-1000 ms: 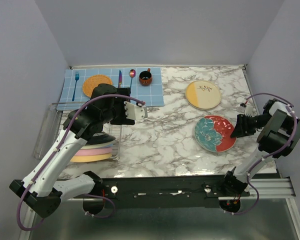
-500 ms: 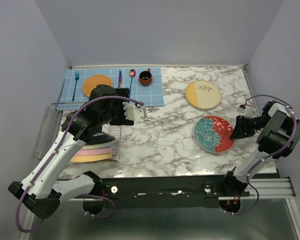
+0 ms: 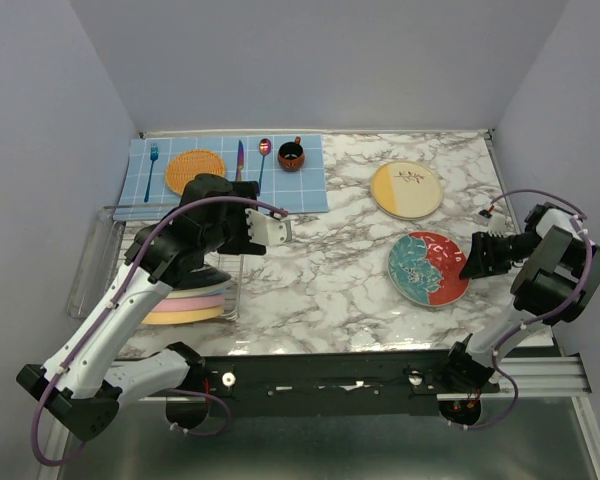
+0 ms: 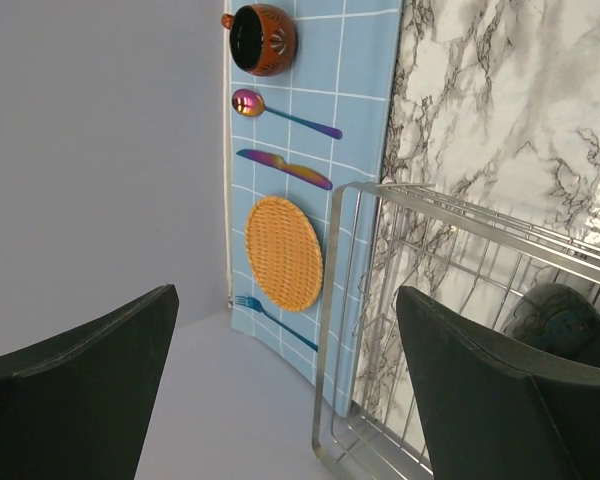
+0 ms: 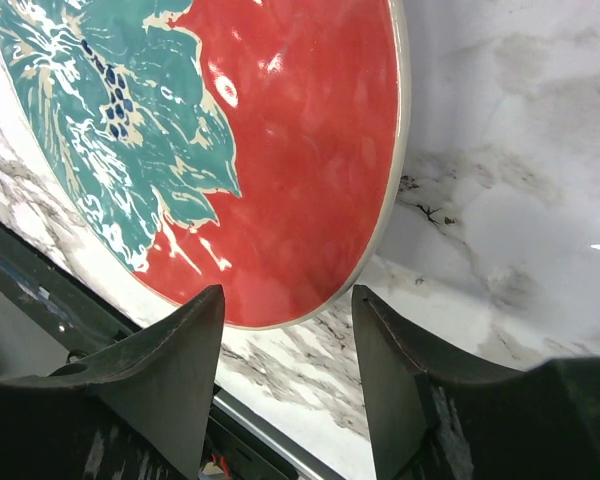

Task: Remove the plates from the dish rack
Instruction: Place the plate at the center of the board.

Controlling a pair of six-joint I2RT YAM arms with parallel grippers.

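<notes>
The wire dish rack (image 3: 130,215) stands at the left and also shows in the left wrist view (image 4: 460,250). Pink and yellow plates (image 3: 180,305) stand on edge in it in front of a dark plate (image 3: 208,277). My left gripper (image 3: 242,228) hovers above the rack, open and empty (image 4: 285,295). A cream-and-yellow plate (image 3: 406,189) and a teal-and-red floral plate (image 3: 429,267) lie on the marble at the right. My right gripper (image 3: 477,258) is open, its jaws either side of the floral plate's rim (image 5: 380,200) without holding it (image 5: 288,292).
A blue checked placemat (image 3: 230,172) at the back left holds a fork, an orange woven disc (image 3: 194,168), a knife, a spoon and a dark red cup (image 3: 291,155). Walls close in the left, back and right. A metal rail (image 3: 380,375) runs along the near edge.
My left wrist has shifted slightly over the rack. The right gripper has barely moved by the floral plate's edge.
</notes>
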